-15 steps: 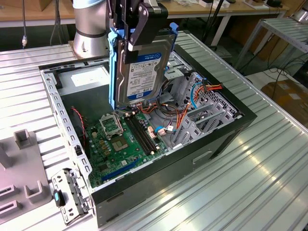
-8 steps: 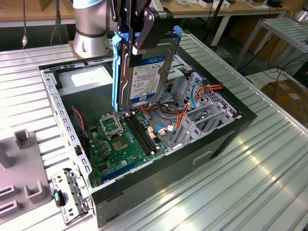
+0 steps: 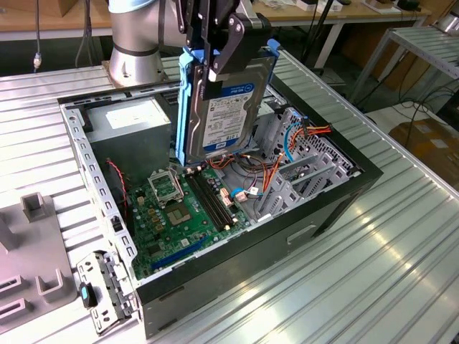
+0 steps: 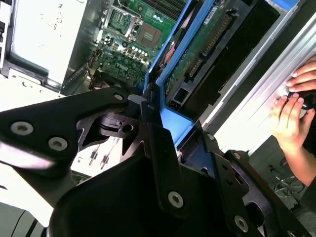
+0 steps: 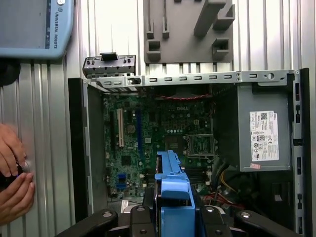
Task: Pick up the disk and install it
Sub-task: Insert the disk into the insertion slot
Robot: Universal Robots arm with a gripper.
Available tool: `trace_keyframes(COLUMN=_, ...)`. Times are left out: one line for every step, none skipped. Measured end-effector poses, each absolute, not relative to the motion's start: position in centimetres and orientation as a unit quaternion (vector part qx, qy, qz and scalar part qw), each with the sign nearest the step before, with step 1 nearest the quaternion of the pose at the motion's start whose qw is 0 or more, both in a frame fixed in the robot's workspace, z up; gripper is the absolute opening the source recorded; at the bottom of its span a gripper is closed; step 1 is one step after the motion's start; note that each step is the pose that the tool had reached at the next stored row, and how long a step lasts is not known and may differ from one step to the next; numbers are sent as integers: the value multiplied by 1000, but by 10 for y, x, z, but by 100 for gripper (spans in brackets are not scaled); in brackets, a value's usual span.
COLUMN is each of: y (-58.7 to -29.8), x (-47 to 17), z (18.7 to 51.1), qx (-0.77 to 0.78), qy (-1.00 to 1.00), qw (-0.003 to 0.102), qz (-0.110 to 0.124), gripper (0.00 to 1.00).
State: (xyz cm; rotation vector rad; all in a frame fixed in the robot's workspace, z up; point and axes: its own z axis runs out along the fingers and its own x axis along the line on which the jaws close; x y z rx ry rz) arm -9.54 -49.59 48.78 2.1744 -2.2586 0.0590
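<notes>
The disk [image 3: 222,118] is a silver hard drive with blue side rails. It hangs upright on edge over the open computer case [image 3: 323,208], between the motherboard [image 3: 179,215] and the metal drive cage [image 3: 290,154]. My gripper [image 3: 215,54] is shut on its upper end, with the black fingers [image 3: 237,39] clamping the blue rails. In the second wrist view the disk [image 4: 205,47] shows its green circuit side past the gripper [image 4: 160,126]. In the first wrist view the disk's blue end tab [image 5: 173,185] sits between the fingers of the gripper [image 5: 173,217], above the motherboard [image 5: 158,133].
A grey power supply [image 3: 133,122] fills the case's far corner. Orange and blue cables [image 3: 276,168] run by the cage. A grey fixture [image 3: 36,208] and a loose metal bracket [image 3: 104,287] lie outside the case. A person's hands [image 4: 296,106] rest on the table edge beside a pendant [image 5: 34,24].
</notes>
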Motion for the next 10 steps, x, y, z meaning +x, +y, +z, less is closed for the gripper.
trace_keyframes(y=-496, x=-93, z=488, qx=693, qy=-720, qw=3, qz=19, gripper=37)
trace_keyframes(y=-496, x=-92, z=488, qx=693, qy=-720, qw=3, qz=19, gripper=37)
trace_keyframes(y=-496, x=-91, z=487, qx=693, qy=-720, qw=3, qz=19, gripper=37)
trace_keyframes(y=-496, x=-90, z=487, qx=693, qy=-720, qw=3, qz=19, gripper=37)
trace_keyframes(y=-496, x=-88, z=487, qx=693, qy=-720, qw=3, qz=19, gripper=37)
trace_keyframes(y=-496, x=-87, z=487, qx=693, qy=-720, qw=3, qz=19, gripper=37)
trace_keyframes(y=-496, x=-86, z=487, qx=693, qy=-720, qw=3, qz=19, gripper=37)
trace_keyframes(y=-496, x=-86, z=487, qx=693, qy=-720, qw=4, qz=19, gripper=37)
trace_keyframes(y=-496, x=-86, z=487, qx=693, qy=-720, qw=4, qz=19, gripper=37)
trace_keyframes(y=-497, x=-86, z=487, qx=693, qy=-720, qw=3, qz=19, gripper=37)
